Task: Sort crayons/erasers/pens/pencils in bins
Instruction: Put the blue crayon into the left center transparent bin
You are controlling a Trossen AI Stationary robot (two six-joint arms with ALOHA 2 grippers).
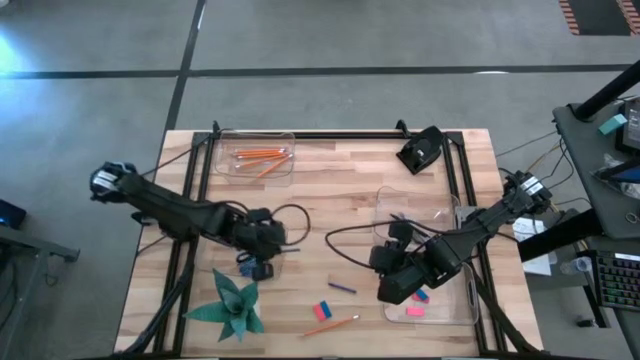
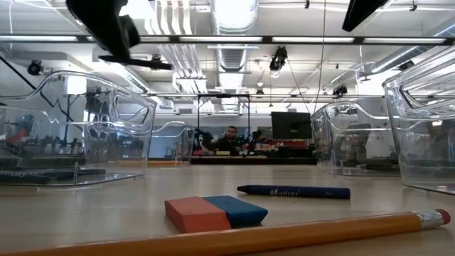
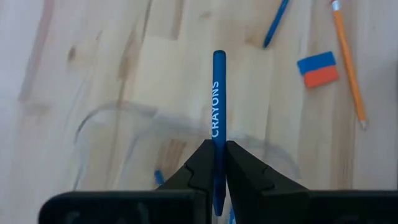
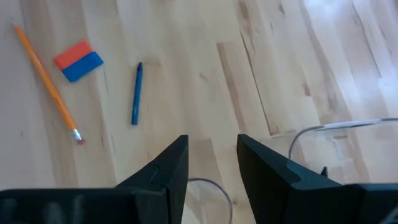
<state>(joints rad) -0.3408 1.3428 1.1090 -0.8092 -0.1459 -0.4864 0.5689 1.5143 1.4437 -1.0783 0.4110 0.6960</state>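
Your left gripper has its jaws clamped on a blue crayon, lower end showing past them, above a clear bin at lower left of the high view. Right gripper hangs with its jaws parted and empty over the bench, lower right, beside the eraser bin.

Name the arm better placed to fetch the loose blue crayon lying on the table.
Right. The right gripper is open and empty, facing the loose crayon. The left gripper is shut on another crayon, over a bin.
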